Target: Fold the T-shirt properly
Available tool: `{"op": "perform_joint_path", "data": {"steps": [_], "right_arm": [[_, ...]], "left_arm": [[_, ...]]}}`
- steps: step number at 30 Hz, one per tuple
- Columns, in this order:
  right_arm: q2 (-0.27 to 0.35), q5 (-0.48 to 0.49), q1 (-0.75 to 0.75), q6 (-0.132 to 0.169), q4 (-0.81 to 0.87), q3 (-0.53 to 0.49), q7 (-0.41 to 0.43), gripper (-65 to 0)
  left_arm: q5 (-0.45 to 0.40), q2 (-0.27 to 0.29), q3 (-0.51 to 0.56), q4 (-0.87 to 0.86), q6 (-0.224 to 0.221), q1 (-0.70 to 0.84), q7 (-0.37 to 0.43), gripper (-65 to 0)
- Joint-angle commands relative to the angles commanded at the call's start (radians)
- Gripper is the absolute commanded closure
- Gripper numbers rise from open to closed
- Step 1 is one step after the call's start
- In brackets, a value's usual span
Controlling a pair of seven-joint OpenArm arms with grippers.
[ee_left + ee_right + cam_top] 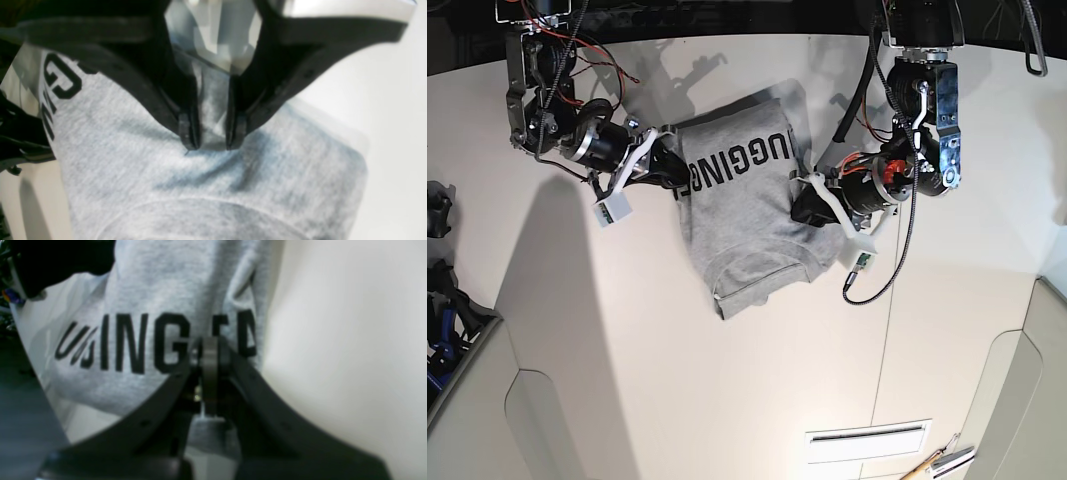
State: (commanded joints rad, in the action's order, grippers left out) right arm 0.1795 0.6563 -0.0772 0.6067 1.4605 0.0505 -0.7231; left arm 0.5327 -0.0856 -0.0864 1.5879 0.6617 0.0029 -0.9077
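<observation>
We find the heather-grey cotton T-shirt (pixel 742 205) on the pale, smooth tabletop (pixel 677 390), between the two arms in the base view. It lies folded into a compact, uneven bundle, black block capitals running across the part toward the top of that view, a curved seam nearer the bottom.

Left gripper (pixel 212 140), black: we see its fingers parted by a narrow gap, grey cloth showing between them and creases in the fabric by the tips. We cannot tell whether any cloth is pinched.

Right gripper (pixel 210 348), black: we note its fingers drawn together at the shirt's lettered side edge. Blur hides whether fabric is caught between them.

Near the lower right of the base view, we record a white rectangular panel with a dark slot (pixel 867 443) on the same surface.
</observation>
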Motion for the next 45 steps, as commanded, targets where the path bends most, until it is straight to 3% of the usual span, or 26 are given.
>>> {"op": "perform_joint_path", "data": {"steps": [12, 20, 25, 30, 34, 38, 45], "right_arm": [[0.000, 0.153, -0.101, 0.011, 0.014, 0.000, -0.045, 0.0], [-0.067, 0.154, -0.101, 0.011, 0.073, 0.001, -0.089, 0.0], [-0.068, 0.117, -0.098, 0.011, 0.098, 0.040, -0.088, 0.0], [-0.052, 0.115, -0.101, 0.010, 0.203, 0.142, -0.195, 0.0], [0.028, 0.199, -0.139, 0.011, 0.280, 0.158, -0.228, 0.0], [0.108, 0.205, -0.232, 0.011, 0.343, 0.158, -0.228, 0.0], [0.248, 0.281, -0.384, 0.019, 0.368, 0.157, -0.228, 0.0]], "left_arm": [[-0.021, 0.002, 0.000, 0.000, 0.000, -0.001, 0.044, -15.0], [-0.021, 0.005, 0.000, 0.000, -0.026, -0.020, 0.051, -15.0], [0.009, -0.010, 0.000, 0.051, -0.022, -0.016, 0.021, -15.0], [0.010, -0.066, -0.006, 0.216, -0.026, 0.066, 0.005, -15.0], [0.054, -0.083, -0.061, 0.375, -0.034, 0.206, -0.039, -15.0], [0.101, -0.083, -0.175, 0.531, -0.033, 0.409, -0.063, -15.0], [0.212, -0.080, -0.331, 0.636, -0.018, 0.737, -0.103, -15.0]]}}
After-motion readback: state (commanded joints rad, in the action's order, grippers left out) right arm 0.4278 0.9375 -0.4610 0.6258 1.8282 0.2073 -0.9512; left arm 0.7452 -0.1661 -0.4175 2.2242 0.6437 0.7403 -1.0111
